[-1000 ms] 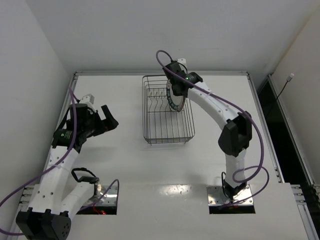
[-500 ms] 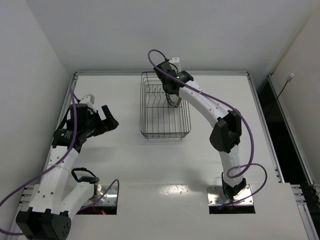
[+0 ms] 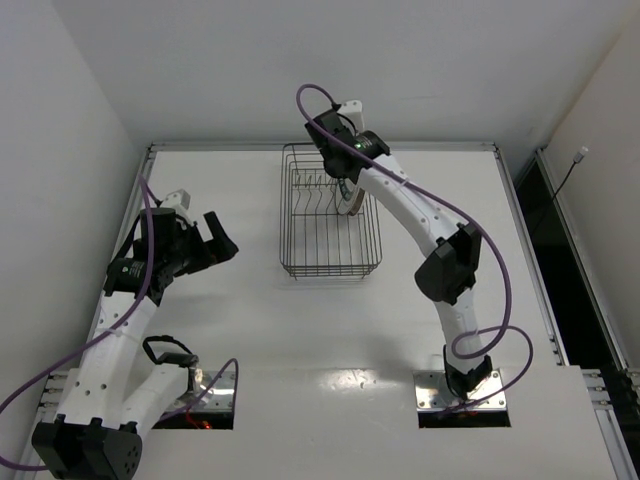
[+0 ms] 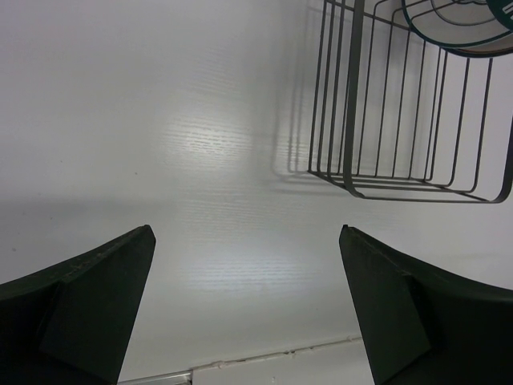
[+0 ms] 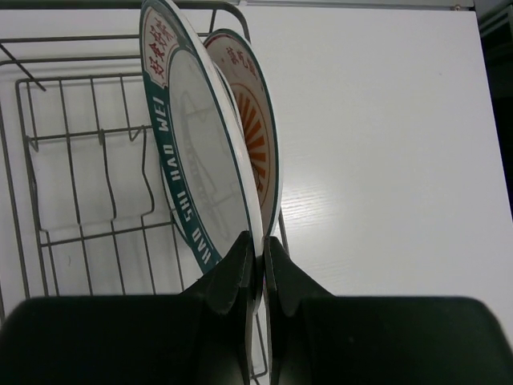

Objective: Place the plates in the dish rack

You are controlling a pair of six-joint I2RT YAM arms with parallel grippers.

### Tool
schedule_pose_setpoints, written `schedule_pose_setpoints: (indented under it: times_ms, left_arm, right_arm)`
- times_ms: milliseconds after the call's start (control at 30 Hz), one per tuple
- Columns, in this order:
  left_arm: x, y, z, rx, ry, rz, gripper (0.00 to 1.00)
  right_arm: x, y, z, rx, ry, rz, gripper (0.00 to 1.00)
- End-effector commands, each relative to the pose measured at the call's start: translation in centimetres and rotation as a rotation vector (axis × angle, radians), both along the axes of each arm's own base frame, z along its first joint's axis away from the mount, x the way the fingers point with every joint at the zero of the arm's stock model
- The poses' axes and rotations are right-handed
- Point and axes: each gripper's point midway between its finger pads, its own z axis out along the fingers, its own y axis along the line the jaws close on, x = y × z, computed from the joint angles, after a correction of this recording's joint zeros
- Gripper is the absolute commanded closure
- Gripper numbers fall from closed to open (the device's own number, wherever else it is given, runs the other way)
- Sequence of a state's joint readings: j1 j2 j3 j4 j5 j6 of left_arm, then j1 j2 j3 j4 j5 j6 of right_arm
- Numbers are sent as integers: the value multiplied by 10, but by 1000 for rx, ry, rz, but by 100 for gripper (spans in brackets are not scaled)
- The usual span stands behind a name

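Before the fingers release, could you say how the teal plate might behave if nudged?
The teal plate looks stiff and glossy, likely slippery. Upright on edge in the rack, it could tip against the orange plate or roll.

The right gripper is pinching the teal-banded plate, which is standing in the rack just beside the sunburst plate.

2 white arms w/ black joints — purple cables, black fingers.

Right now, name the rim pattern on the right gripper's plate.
Teal band with white lettering around the plate; clearest in right wrist view.
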State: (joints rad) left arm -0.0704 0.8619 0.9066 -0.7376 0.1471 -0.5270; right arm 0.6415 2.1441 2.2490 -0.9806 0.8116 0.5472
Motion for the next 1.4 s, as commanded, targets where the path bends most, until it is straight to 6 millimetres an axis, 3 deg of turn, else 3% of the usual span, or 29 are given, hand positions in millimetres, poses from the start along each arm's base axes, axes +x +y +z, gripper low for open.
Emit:
schedule_pose_setpoints:
  times_ms: [0,133,200,267,533,667,800,867,967,1000,1033,1133,1167,1233,1267,1300,1333,1367]
  left_arm:
    - [-1,-2,9,-5,-24,-19,0]
    - [-2,-3,10,-4,-26,-32,0]
    - [-3,-4,6,-9,-17,-39,0]
    - [-4,-6,6,-17,-16,-48,0]
    - [0,-10,3,-36,-16,-57,0]
    - [1,-14,3,-56,-13,-68,0]
    - [2,-16,5,-69,-20,-70,0]
    - [2,-16,5,-77,-17,-63,0]
    - [3,-16,9,-78,-26,-63,0]
    - [3,-17,9,-84,-24,-58,0]
    - [4,-17,13,-85,-33,-58,0]
    - [3,-17,15,-93,-40,-52,0]
    - [2,-17,18,-94,-51,-52,0]
    - [1,-17,20,-94,-61,-53,0]
    - [2,-15,20,-86,-62,-42,0]
    - [4,-12,21,-75,-72,-28,0]
    - [3,-9,19,-57,-77,-21,0]
    - [4,-5,18,-45,-79,-5,0]
  right_arm:
    - [11,-8,-4,-27,-15,-37,100]
    - [26,-2,-15,-34,-11,-30,100]
    - [31,2,-35,-26,36,-4,100]
    - [34,0,-35,-12,35,-4,100]
    - [23,17,-91,31,181,64,100]
    - [9,35,-77,142,212,153,90]
    - [-5,45,-56,221,232,218,66]
    - [-12,49,-42,236,222,238,60]
    - [-23,41,-6,262,174,247,47]
    - [-29,37,23,279,128,261,38]
    - [-34,33,34,279,113,270,35]
    - [-46,5,69,260,57,259,25]
    - [-60,-4,84,271,35,262,23]
    - [-75,-18,85,267,64,303,19]
    - [-88,-24,60,246,134,302,17]
    - [-107,-24,65,284,143,343,17]
    - [-116,-27,55,281,174,377,17]
    - [-132,-31,22,271,258,384,18]
